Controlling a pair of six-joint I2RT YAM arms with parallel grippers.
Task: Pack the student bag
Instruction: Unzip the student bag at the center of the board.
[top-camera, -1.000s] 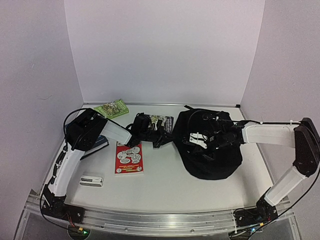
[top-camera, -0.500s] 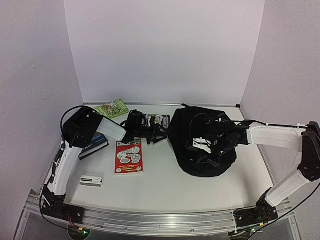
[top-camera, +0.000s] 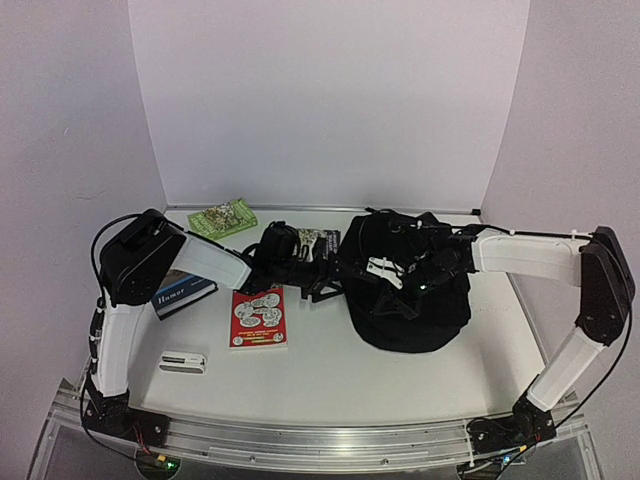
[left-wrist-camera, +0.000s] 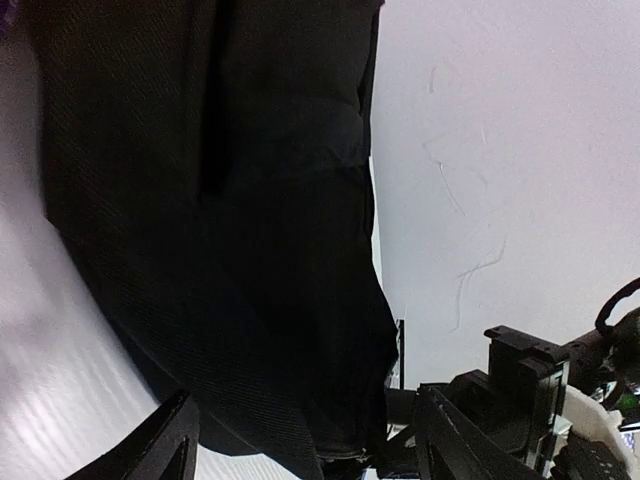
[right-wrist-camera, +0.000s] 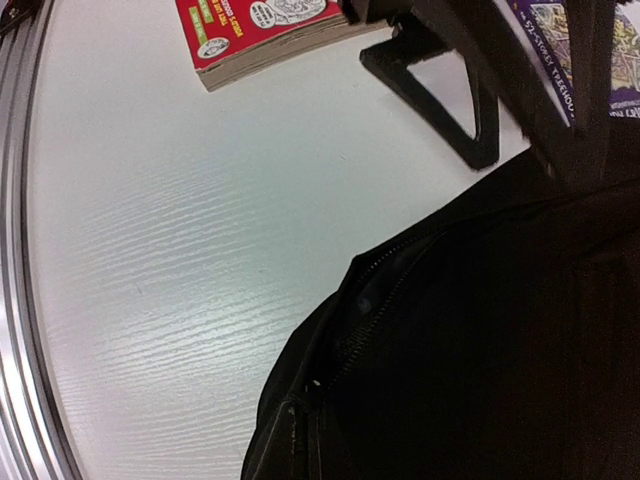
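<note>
Overall, the bag (top-camera: 415, 310) lay on the counter (top-camera: 400, 390), right of centre, with its zip (right-wrist-camera: 365, 310) visible in the right wrist view and a red book (top-camera: 259, 316) well apart to its left. The left hand (top-camera: 330, 280) stood released at the bag's left edge, fingers (left-wrist-camera: 170, 445) spread wide, with black fabric lying between them. The right hand (top-camera: 392, 278) rested clenched on top of the bag; whether it pinched any fabric could not be told.
</note>
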